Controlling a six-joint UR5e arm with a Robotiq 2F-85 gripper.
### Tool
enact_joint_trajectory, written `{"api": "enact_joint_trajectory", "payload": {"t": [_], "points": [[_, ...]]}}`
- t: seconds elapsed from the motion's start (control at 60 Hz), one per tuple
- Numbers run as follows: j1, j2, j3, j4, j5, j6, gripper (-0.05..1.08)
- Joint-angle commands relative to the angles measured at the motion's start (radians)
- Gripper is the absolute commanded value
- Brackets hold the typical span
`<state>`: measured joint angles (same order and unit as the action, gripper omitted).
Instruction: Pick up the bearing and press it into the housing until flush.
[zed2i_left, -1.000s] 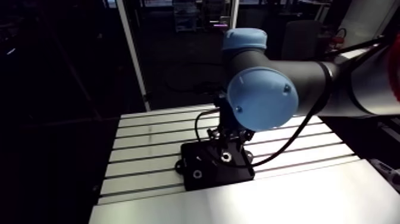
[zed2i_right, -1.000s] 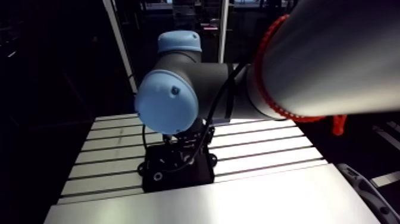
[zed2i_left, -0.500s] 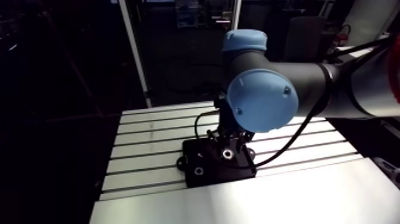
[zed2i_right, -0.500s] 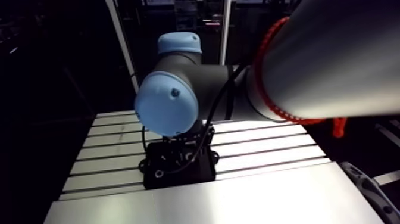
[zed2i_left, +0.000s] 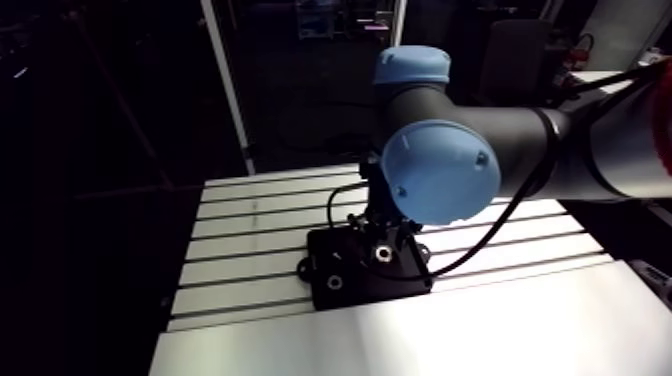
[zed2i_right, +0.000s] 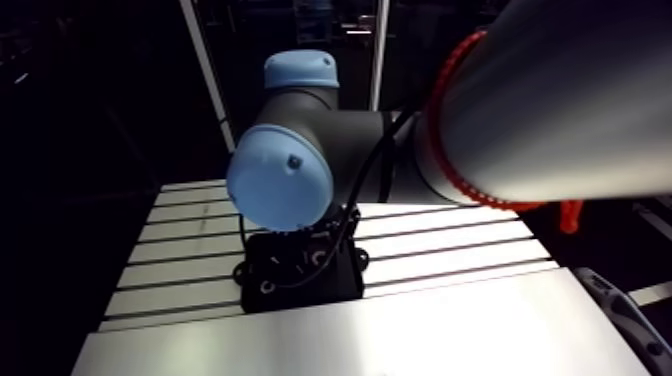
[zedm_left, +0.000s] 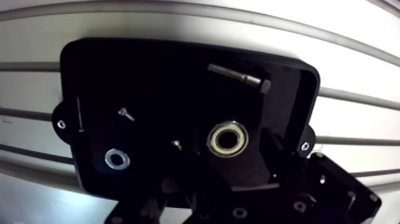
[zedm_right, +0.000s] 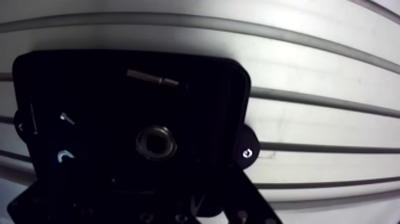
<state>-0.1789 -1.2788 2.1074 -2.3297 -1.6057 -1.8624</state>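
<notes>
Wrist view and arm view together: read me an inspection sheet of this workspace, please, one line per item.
Surface: slotted aluminium table, with a black tray lying on it.
Job's things: bearing lies loose in the black tray.
Clutter: bolt, washer, thin pin and small screws lie in the tray.
Hand: hand low over the tray, bearing just ahead of it; open or shut, cannot tell.
Cables: black cables run along the arm and loop down to the hand.
Surroundings: upright frame posts and shelving in the dark behind the table.
</notes>
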Motion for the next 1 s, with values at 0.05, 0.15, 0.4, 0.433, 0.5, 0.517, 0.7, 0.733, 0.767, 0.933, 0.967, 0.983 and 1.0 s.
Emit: {"api": "enact_joint_trajectory", "payload": {"t": [0.05, 0.15, 0.4, 0.433, 0.5, 0.517, 0.7, 0.733, 0.767, 0.933, 0.967, 0.983, 1.0], "points": [[0.001, 0.006, 0.0, -0.009, 0.0, -0.001, 0.4], [0.001, 0.006, 0.0, -0.009, 0.0, -0.001, 0.4], [0.001, 0.011, 0.0, -0.009, -0.001, -0.001, 0.41], [0.001, 0.011, 0.0, -0.009, -0.002, -0.001, 0.41], [0.001, 0.013, 0.0, -0.009, -0.003, -0.001, 0.43], [0.001, 0.013, 0.0, -0.009, -0.003, -0.001, 0.43], [0.001, 0.013, 0.001, -0.009, -0.003, -0.001, 0.43], [0.001, 0.013, 0.001, -0.009, -0.001, -0.001, 0.43], [0.001, 0.013, 0.001, -0.009, -0.002, -0.001, 0.43], [0.001, 0.011, 0.001, -0.009, -0.001, -0.001, 0.44], [0.001, 0.011, 0.001, -0.009, -0.001, -0.001, 0.44], [0.001, 0.011, 0.001, -0.009, -0.001, -0.001, 0.45], [0.001, 0.011, 0.001, -0.009, -0.001, -0.001, 0.45]]}}
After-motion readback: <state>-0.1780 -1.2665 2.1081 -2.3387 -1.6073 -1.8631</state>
